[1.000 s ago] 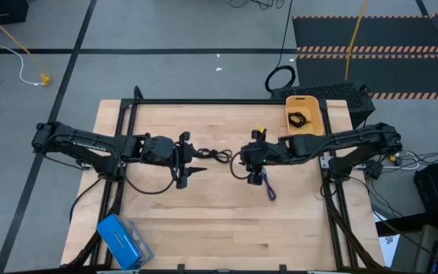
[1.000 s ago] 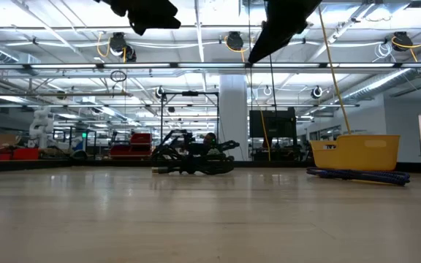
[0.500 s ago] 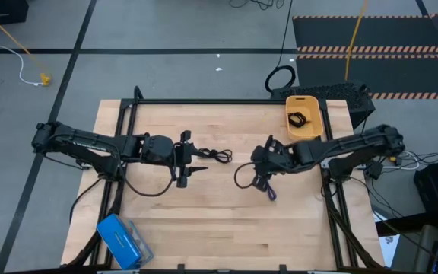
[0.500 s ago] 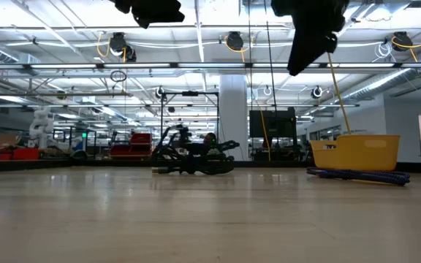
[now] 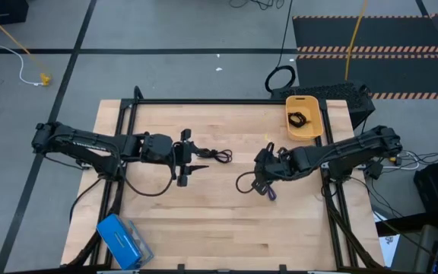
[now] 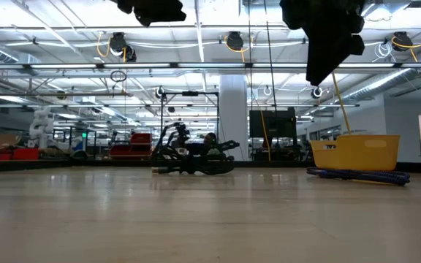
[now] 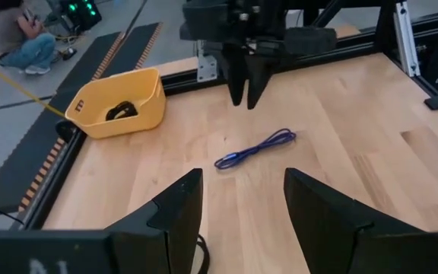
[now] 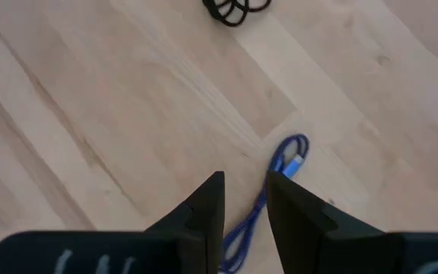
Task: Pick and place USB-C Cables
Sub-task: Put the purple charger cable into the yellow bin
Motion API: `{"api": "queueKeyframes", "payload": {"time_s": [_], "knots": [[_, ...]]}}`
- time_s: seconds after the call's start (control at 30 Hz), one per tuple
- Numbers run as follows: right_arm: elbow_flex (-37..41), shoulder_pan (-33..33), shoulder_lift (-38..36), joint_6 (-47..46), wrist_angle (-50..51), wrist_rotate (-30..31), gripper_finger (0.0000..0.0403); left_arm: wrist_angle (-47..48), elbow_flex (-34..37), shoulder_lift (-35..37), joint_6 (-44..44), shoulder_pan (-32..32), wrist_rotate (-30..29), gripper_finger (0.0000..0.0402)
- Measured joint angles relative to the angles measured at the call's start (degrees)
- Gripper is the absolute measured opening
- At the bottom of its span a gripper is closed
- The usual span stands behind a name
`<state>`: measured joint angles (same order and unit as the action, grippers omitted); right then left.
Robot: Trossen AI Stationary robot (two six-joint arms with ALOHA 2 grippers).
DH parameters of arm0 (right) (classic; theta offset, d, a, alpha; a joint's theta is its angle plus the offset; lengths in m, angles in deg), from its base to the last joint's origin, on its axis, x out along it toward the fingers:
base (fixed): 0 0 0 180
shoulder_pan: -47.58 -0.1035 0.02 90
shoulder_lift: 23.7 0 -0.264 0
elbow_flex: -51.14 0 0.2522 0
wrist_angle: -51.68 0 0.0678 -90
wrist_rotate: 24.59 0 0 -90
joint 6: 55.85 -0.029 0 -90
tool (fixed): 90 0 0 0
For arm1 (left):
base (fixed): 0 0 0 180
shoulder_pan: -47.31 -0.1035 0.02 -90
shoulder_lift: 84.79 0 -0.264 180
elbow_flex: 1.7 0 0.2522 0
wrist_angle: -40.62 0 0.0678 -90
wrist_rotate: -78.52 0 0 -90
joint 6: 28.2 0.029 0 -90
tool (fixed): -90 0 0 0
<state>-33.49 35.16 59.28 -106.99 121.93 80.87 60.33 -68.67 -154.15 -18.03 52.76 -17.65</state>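
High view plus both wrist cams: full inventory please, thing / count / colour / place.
USB-C cables: 3. One purple/blue, flat on the table under the right pincer; one black coil mid-table by the left pincer; one black coil inside the bin.
Bin: 1, yellow, far right corner of the table.
Box: 1, blue, near left corner.
Table: 1, light wood, black frame.
Cable loop: 1, black ring, on the floor beyond the table.
Person: 1, crouched on the floor beyond the bin.
Left pincer: open, mid-table.
Right pincer: slightly open, above the purple/blue cable.
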Motion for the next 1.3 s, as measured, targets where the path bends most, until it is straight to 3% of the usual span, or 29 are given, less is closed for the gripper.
{"api": "queueKeyframes", "payload": {"time_s": [0.5, 0.83, 1.1, 1.3], "knots": [[0.00, -0.44, 7.13, -4.79, 3.29, -5.24, 0.0089, 0.63, 0.00, 0.00, -2.48, -0.18, 0.00, 0.0189], [0.00, 1.12, 15.91, -3.64, 3.10, -9.48, 0.0123, 0.79, 0.00, 0.00, -1.67, -0.18, 0.00, 0.0189], [0.02, 2.23, 20.03, -0.76, 3.55, -9.26, 0.0145, 0.72, 0.00, 0.00, 0.11, -0.18, 0.00, 0.0189], [3.13, 2.62, 19.89, 0.85, 2.35, -5.24, 0.0151, 0.57, 0.00, 0.00, 0.44, -0.18, 0.00, 0.0189]]}}
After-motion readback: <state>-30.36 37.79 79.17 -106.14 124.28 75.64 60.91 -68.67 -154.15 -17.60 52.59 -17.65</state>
